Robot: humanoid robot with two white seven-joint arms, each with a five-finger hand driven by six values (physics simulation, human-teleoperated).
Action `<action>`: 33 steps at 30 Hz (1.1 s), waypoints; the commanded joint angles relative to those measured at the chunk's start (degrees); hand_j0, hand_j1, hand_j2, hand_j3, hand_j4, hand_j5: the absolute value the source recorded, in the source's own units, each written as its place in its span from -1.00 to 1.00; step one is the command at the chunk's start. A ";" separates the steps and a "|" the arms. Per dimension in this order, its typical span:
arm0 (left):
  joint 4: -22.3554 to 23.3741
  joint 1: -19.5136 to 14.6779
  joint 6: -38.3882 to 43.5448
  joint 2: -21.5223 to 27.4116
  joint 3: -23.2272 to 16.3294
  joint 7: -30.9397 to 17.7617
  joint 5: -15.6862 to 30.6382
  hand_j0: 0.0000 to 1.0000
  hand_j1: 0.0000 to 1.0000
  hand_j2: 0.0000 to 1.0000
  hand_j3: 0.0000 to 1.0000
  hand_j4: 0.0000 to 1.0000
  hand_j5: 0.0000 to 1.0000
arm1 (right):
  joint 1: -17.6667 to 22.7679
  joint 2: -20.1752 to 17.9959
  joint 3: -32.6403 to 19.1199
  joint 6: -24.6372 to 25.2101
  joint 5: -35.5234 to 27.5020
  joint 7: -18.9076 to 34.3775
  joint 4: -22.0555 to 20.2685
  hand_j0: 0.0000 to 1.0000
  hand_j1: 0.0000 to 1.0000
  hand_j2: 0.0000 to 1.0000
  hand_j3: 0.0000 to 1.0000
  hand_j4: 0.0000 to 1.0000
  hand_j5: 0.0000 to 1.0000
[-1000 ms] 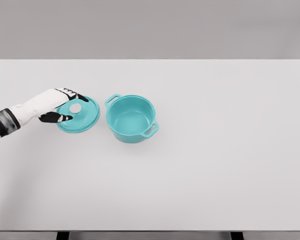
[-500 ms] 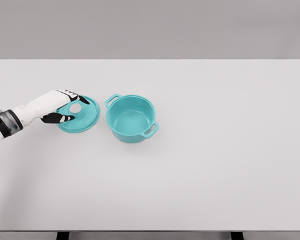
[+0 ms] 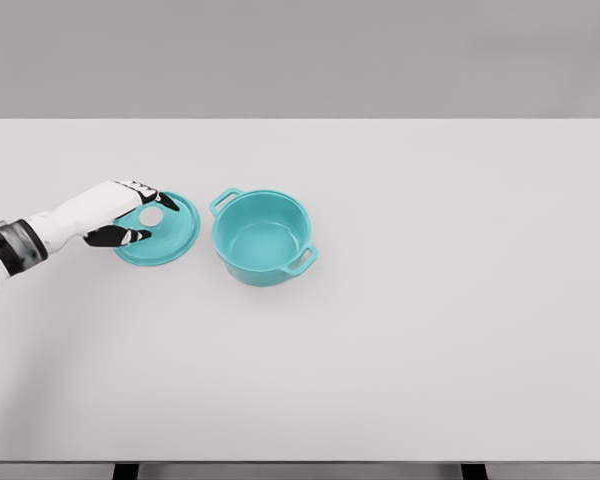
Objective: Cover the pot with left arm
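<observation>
A teal pot [image 3: 263, 238] with two side handles stands uncovered on the white table, left of the middle. Just to its left the matching teal lid [image 3: 164, 231] lies flat, its white knob [image 3: 151, 215] facing up. My left hand [image 3: 135, 213] reaches over the lid's left half. Its black-tipped fingers [image 3: 154, 192] lie behind the knob and the thumb in front of it, with gaps on both sides, so the hand is open around the knob. The right arm does not show.
The white table [image 3: 430, 300] stretches wide to the right and front of the pot. A grey wall stands behind its far edge.
My left forearm has sunk a little and moved slightly right. The hand has stayed over the lid's knob, and lid and pot have not moved.
</observation>
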 commanded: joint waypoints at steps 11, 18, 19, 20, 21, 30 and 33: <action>0.52 0.00 0.05 -0.69 0.04 0.03 0.25 0.23 0.23 0.23 0.23 0.23 0.23 | 0.00 0.00 0.00 0.00 0.00 0.01 0.01 1.00 1.00 1.00 1.00 1.00 1.00; 0.52 0.00 0.05 -0.69 -0.05 0.03 0.16 0.22 0.22 0.22 0.22 0.22 0.22 | 0.00 0.00 0.00 0.00 0.00 0.01 0.01 1.00 1.00 1.00 1.00 1.00 1.00; 0.52 0.09 0.05 -0.78 -0.05 0.03 0.16 0.22 0.22 0.22 0.22 0.22 0.22 | 0.00 0.00 0.00 0.00 0.00 0.01 0.09 1.00 1.00 1.00 1.00 1.00 1.00; 0.69 0.09 0.05 -0.78 -0.05 0.03 0.16 0.22 0.22 0.22 0.22 0.22 0.22 | 0.00 0.00 0.00 0.00 0.00 0.01 0.01 1.00 1.00 1.00 1.00 1.00 1.00; 0.87 0.00 0.05 -0.78 -0.05 0.03 0.25 0.22 0.22 0.22 0.22 0.22 0.22 | 0.00 0.00 0.00 0.00 0.00 0.01 0.01 1.00 1.00 1.00 1.00 1.00 1.00; 0.96 0.00 0.05 -0.78 -0.40 0.11 0.25 0.07 0.07 0.07 0.07 0.07 0.07 | 0.00 0.00 0.00 0.00 0.00 0.01 0.01 1.00 1.00 1.00 1.00 1.00 1.00; 0.96 0.00 0.05 -0.69 -0.40 0.20 0.25 0.03 0.03 0.03 0.03 0.03 0.03 | 0.00 0.00 0.00 0.00 0.00 0.01 0.01 1.00 1.00 1.00 1.00 1.00 1.00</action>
